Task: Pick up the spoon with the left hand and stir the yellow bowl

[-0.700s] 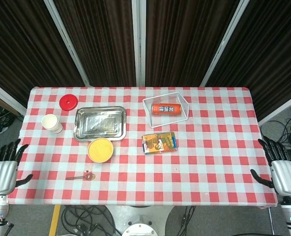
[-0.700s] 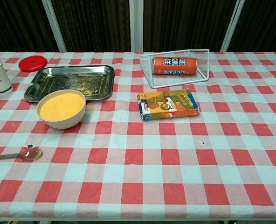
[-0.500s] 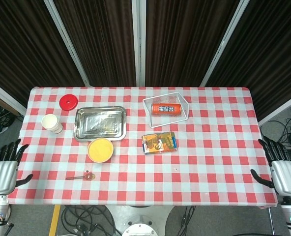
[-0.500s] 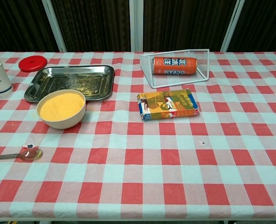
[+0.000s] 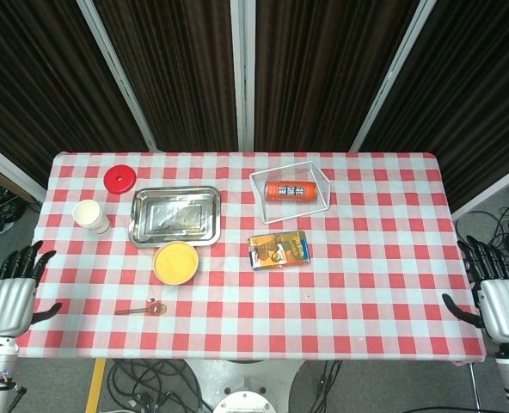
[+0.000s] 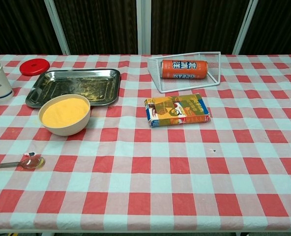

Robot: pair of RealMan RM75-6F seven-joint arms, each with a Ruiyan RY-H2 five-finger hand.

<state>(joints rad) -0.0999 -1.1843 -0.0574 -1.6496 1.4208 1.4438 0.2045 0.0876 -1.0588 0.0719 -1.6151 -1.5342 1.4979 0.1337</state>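
From the head view, the left hand [image 5: 10, 299] sits off the left edge of the surface [image 5: 366, 292], fingers [image 5: 21, 258] spread and empty, and the right hand [image 5: 504, 305] sits off the right edge in the same way, spread and holding nothing. The spoon [image 5: 143, 308] lies flat near the front left of the red-and-white checked cloth, well apart from the left hand, with the yellow bowl [image 5: 175, 261] just behind it. Behind the bowl is a metal tray [image 5: 175, 215], with a white cup [image 5: 90, 215] and a red lid [image 5: 119, 178] to its left. A wire basket [image 5: 291, 194] holds an orange can [image 5: 290, 190] on its side, and a snack box [image 5: 279, 249] lies in front of it. In the chest view neither hand shows. The spoon [image 6: 18, 162] rests at the left edge, its handle running out of frame, and the yellow bowl [image 6: 65, 114] stands behind it, filled with something yellow-orange, touching the front rim of the metal tray [image 6: 76, 86].
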